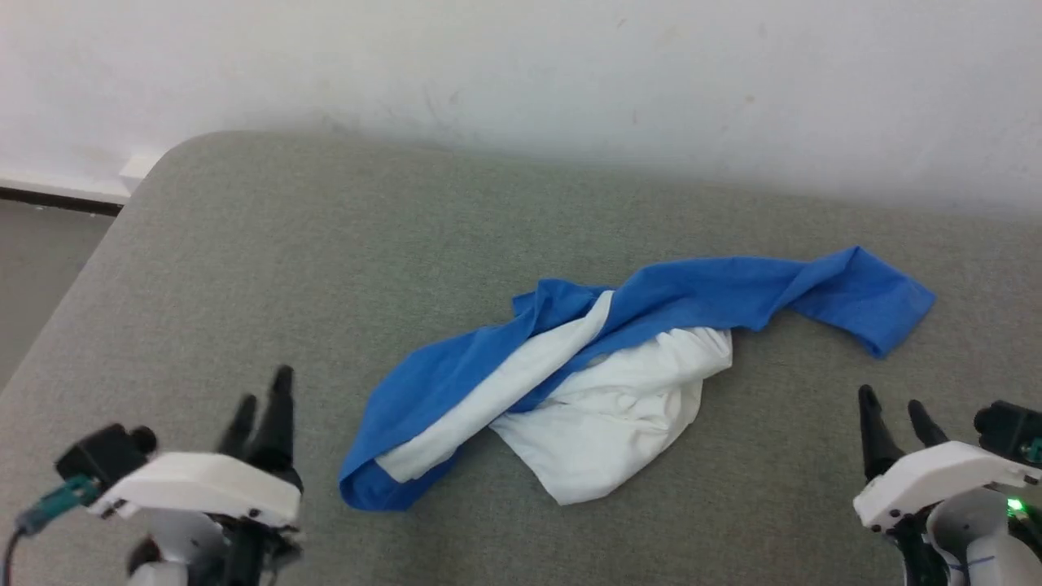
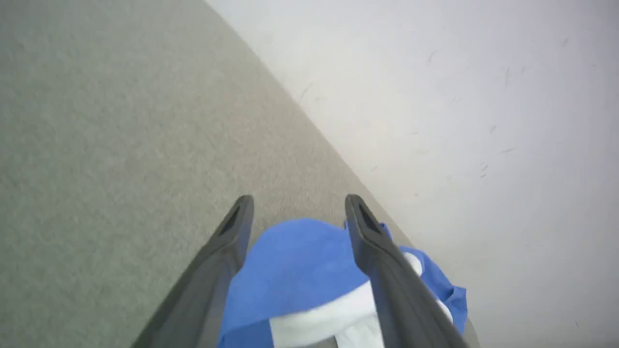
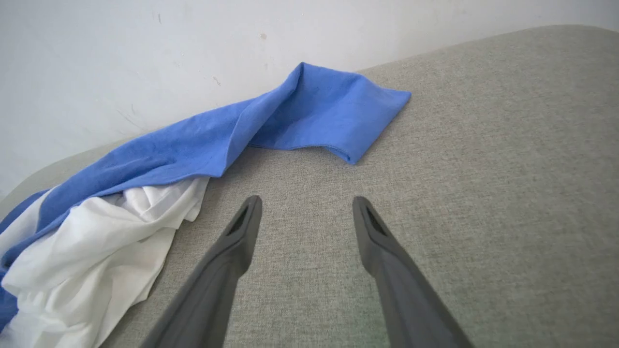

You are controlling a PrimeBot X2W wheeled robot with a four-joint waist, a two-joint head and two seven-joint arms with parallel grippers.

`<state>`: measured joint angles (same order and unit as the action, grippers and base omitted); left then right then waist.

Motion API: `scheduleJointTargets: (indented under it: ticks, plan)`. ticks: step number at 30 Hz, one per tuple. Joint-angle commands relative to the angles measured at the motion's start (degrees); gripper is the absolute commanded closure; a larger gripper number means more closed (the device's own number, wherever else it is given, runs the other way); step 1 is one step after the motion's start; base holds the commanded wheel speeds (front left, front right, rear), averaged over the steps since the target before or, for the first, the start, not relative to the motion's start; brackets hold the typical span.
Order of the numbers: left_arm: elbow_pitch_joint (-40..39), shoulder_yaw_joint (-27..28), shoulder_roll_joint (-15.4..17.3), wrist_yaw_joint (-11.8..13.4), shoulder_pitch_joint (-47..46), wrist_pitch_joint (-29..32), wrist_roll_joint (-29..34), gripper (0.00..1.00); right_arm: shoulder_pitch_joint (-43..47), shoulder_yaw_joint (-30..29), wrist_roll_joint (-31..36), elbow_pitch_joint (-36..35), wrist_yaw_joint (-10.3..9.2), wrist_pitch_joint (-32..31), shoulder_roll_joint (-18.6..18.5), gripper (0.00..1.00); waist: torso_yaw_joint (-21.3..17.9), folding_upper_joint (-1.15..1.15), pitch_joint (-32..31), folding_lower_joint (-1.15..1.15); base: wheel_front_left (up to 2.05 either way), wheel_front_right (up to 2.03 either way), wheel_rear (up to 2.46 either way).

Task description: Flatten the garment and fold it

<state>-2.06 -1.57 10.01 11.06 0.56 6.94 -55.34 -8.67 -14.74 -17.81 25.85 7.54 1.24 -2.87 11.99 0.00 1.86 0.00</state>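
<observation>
Thin crumpled white T-shirt with blue sleeves [image 1: 619,407] is lying on grey fabric cushion [image 1: 326,244]. Left gripper [image 1: 262,391] and right gripper [image 1: 891,400] are hovering low on either side of it, fingers pointing forward, both spread wide and gripping nothing.

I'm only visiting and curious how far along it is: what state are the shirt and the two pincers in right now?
garment: crumpled and twisted in a heap on the grey cushion, not flattened, not folded.
left pincer: open, beside the garment, holding nothing.
right pincer: open, over bare cushion, holding nothing.
</observation>
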Motion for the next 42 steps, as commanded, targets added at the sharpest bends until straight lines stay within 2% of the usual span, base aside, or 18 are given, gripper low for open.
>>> scheduleJointTargets:
  ticks: [1, 6, 9, 16, 25, 26, 27, 28, 36, 39, 42]
  plan:
    - [-1.0, 0.7, 1.4, -0.4, -1.1, -2.2, 2.4, 0.00, -0.5, 0.8, -0.7, -0.2, -0.05, -0.4, 0.0, 0.00, -0.4, 0.00, 0.0, 0.00, 0.00, 0.00, 0.00]
    - [-1.4, -3.0, 7.9, -1.3, -3.0, -17.0, 21.7, 0.00, -5.3, 4.4, 0.0, 0.2, -0.05, -4.2, 0.0, 0.00, -0.9, 0.00, 1.6, 0.00, 0.00, 0.00, 0.00]
    - [0.2, -5.5, 7.9, -0.9, -4.5, -21.0, 29.2, 0.00, -10.4, 5.6, 2.9, 1.8, -0.05, -8.1, 0.0, 0.00, -0.7, 0.00, 2.9, 0.00, 0.00, 0.00, 0.00]
    - [2.4, -6.7, 3.4, -2.3, -7.1, -21.9, 34.5, 0.00, -21.0, 4.3, 11.4, 9.5, -0.05, -17.4, 0.0, 0.00, 1.4, 0.00, 6.5, 0.00, 0.00, 0.00, 0.00]
    - [3.5, -4.1, -1.5, -6.1, -8.9, -21.9, 37.3, 0.00, -27.5, 1.8, 17.9, 16.8, -0.05, -18.8, 0.0, 0.00, 3.6, 0.00, 9.5, 0.00, 0.00, 0.00, 0.00]
    - [3.6, -3.8, -1.9, -6.5, -9.0, -21.9, 37.6, 0.00, -27.9, 1.8, 17.8, 17.6, -0.05, -18.9, 0.0, 0.04, 3.6, 0.00, 9.5, 0.00, 0.00, 0.00, 0.00]
    - [3.7, -3.5, -2.3, -6.9, -9.0, -21.9, 37.9, 0.00, -28.3, 2.0, 17.5, 18.3, -0.05, -18.5, 0.0, 0.82, 3.5, 0.00, 9.5, 0.00, 0.00, 0.00, 0.00]
    - [3.9, -3.1, -2.6, -7.2, -8.9, -21.9, 38.1, 0.00, -28.6, 2.5, 17.1, 18.9, -0.05, -18.0, 0.0, 1.00, 3.4, 0.00, 9.4, 0.00, 0.00, 0.00, 0.00]
    - [4.8, -0.7, -4.8, -9.7, -8.9, -21.9, 39.4, 0.00, -28.4, 7.2, 11.1, 19.8, -0.05, -12.5, 0.0, 1.00, 0.8, 0.00, 8.0, 0.00, 0.00, 0.00, 0.00]
    - [5.0, -0.2, -5.4, -10.3, -8.6, -21.9, 39.9, 0.00, -26.2, 10.4, 6.6, 16.2, -0.05, -10.7, 0.0, 1.00, -0.4, 0.00, 6.9, 0.00, 0.00, 0.00, 0.00]
    - [5.2, 0.6, -5.7, -10.7, -7.8, -21.9, 40.2, 0.00, -20.7, 12.9, 2.8, 9.0, -0.05, -11.7, -0.1, 1.00, -1.8, 0.00, 5.4, 0.00, 0.00, 0.00, 0.00]
